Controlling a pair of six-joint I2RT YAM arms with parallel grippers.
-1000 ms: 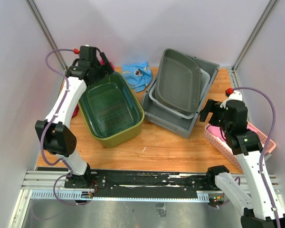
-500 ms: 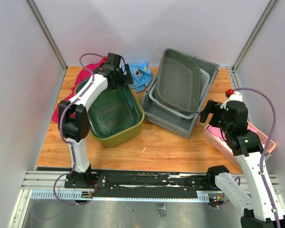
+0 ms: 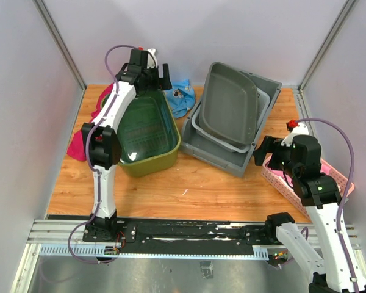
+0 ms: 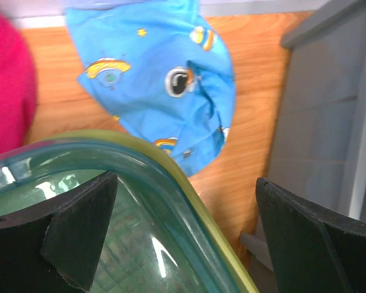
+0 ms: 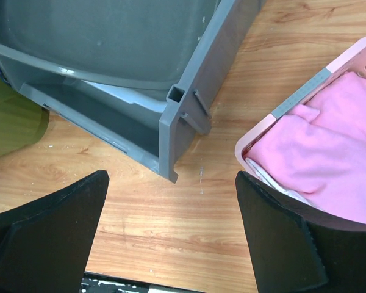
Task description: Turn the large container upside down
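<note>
The large olive-green tub (image 3: 147, 131) with a teal see-through inner liner stands upright, open side up, left of centre. My left gripper (image 3: 161, 78) is open over its far right corner. In the left wrist view the tub's rim (image 4: 171, 165) runs between my left gripper's (image 4: 186, 232) two fingers, not clamped. My right gripper (image 3: 262, 149) is open and empty, hovering over bare wood (image 5: 174, 244) between the grey bins and the pink basket.
A grey tub (image 3: 229, 113) lies tilted in a bigger grey bin (image 3: 222, 152) right of centre; its corner shows in the right wrist view (image 5: 171, 116). A blue printed cloth (image 3: 178, 96) (image 4: 158, 73) lies behind the tub. A magenta cloth (image 3: 85, 143) lies left. A pink basket (image 3: 274, 177) (image 5: 293, 101) holds pink cloth.
My left arm swung from the tub's far left side to its far right corner. The green tub shifted and turned leftward. The right gripper dropped slightly.
</note>
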